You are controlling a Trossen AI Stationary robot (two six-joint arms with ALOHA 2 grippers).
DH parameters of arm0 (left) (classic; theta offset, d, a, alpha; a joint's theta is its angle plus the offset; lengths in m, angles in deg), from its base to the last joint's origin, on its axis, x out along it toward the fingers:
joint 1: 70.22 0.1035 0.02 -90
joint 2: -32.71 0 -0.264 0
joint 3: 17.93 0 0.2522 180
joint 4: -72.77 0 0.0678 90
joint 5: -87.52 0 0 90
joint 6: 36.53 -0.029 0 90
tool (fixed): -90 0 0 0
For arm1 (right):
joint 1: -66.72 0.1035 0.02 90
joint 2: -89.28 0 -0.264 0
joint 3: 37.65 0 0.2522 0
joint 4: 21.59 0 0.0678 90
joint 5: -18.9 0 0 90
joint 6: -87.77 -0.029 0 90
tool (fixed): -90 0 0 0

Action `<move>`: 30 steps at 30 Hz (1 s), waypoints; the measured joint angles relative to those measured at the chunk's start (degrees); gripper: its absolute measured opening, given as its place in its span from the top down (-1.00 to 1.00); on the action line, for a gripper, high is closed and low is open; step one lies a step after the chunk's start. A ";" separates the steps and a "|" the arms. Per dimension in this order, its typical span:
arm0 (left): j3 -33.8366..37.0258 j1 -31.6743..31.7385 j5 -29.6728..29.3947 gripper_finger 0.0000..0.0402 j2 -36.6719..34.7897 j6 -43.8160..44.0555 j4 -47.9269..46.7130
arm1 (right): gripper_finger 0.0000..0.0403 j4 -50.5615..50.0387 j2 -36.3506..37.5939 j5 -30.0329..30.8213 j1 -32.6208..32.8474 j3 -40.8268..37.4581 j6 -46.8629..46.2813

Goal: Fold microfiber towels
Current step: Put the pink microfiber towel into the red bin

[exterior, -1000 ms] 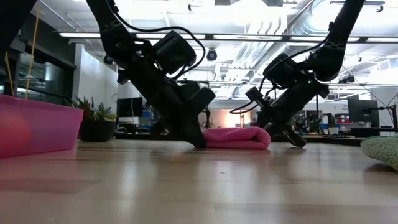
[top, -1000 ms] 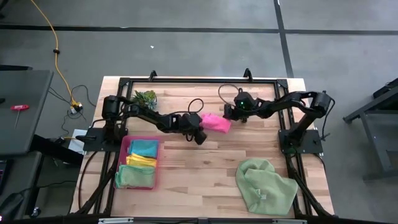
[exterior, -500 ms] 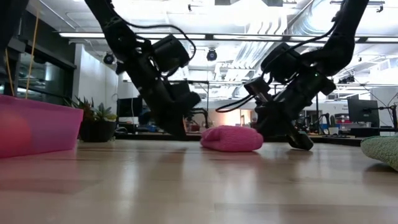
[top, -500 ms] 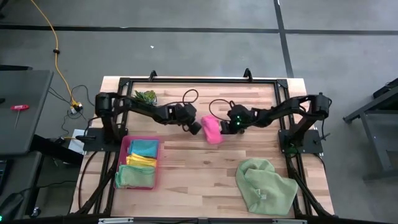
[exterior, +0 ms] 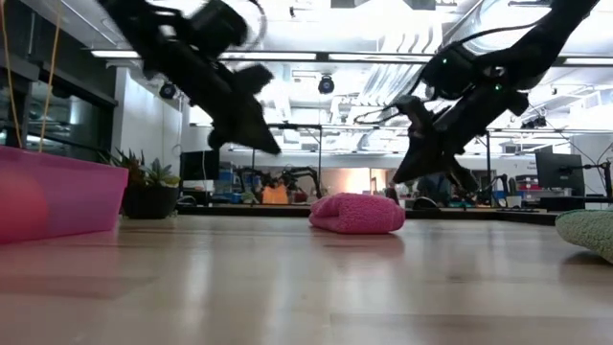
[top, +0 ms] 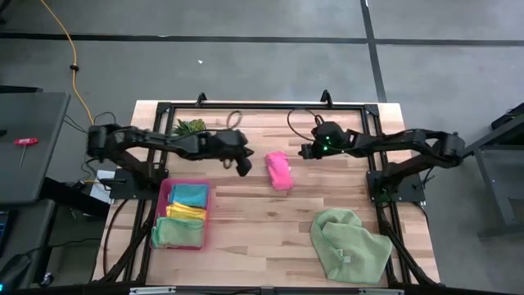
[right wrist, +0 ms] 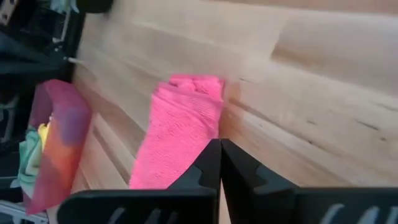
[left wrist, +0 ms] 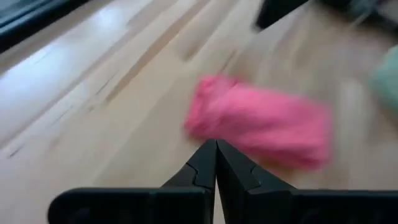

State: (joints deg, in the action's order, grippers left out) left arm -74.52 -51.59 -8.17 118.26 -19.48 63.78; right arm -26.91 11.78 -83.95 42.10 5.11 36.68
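Note:
A hot pink microfiber towel, folded into a thick bundle, lies flat on the wooden table near its middle; it also shows in the low view. My left gripper hangs shut above the table, just left of it, touching nothing. Right of it and a little farther back, my right gripper is likewise shut and raised. A crumpled pale green towel lies at the near right. Teal, yellow and pale green towels lie in the pink tray.
The pink tray stands at the near left. A small green plant sits at the far left. A black frame runs round the table's edges. Bare wood lies between the tray and the pale green towel.
Both grippers, shut throughout, have left the pink towel and risen, the left drawing back toward the table's left, the right toward the right. Before that the folded towel was turned from lying crosswise to lying near-to-far and slid slightly nearer; it now rests still.

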 joint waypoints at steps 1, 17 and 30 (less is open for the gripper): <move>2.12 -0.01 0.96 1.00 -1.59 1.15 3.48 | 1.00 0.22 0.61 0.02 -0.16 0.00 0.14; 23.39 1.66 7.94 1.00 -22.98 17.32 36.11 | 0.99 9.28 2.00 1.20 0.01 0.09 5.98; 23.41 1.66 8.04 1.00 -23.03 17.35 35.32 | 0.29 -1.93 1.79 -2.11 2.11 6.02 16.44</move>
State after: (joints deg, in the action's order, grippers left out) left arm -51.11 -49.93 -0.13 95.23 -2.12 99.10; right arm -28.84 13.57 -86.06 44.21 11.13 53.12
